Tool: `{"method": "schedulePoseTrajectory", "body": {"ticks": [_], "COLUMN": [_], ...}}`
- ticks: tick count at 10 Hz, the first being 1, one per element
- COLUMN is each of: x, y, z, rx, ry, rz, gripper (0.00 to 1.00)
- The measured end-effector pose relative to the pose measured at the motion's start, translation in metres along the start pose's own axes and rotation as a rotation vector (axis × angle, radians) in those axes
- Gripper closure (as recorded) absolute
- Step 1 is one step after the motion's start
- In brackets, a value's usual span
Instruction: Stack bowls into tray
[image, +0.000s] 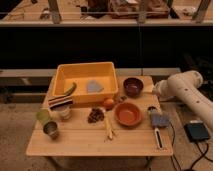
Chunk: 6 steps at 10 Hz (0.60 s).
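The yellow-orange tray (85, 67) stands at the back left of the wooden table. The dark brown bowl (133, 86) sits just right of the tray. The wider orange-red bowl (128, 114) sits in front of it, near the table's middle right. Both bowls are upright, empty and apart. My white arm reaches in from the right, and its gripper (156, 91) is at the arm's left end, above the table's right edge, just right of the brown bowl. It touches neither bowl.
In the tray lie a grey-blue piece (93, 86) and a green item (70, 89). An orange fruit (108, 103), a dark cluster (95, 115), a green cup (43, 116), a metal cup (51, 130) and a blue-grey pad (159, 120) are on the table.
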Motion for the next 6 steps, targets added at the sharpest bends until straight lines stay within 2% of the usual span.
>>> {"method": "schedulePoseTrajectory", "body": {"ticks": [1,2,3,5,6], "x": [0.000,-0.004,-0.008,-0.022,-0.025], "y": [-0.003,0.002,0.009,0.014,0.017], "z": [0.006,0.017,0.028,0.040,0.039], "rx": [0.031,0.087,0.127,0.154,0.157], "ry": [-0.041,-0.107,-0.155,-0.202,-0.196], "rz": [0.007,0.016,0.021,0.004,0.000], "gripper": [0.34,0.34,0.34,0.34,0.34]}}
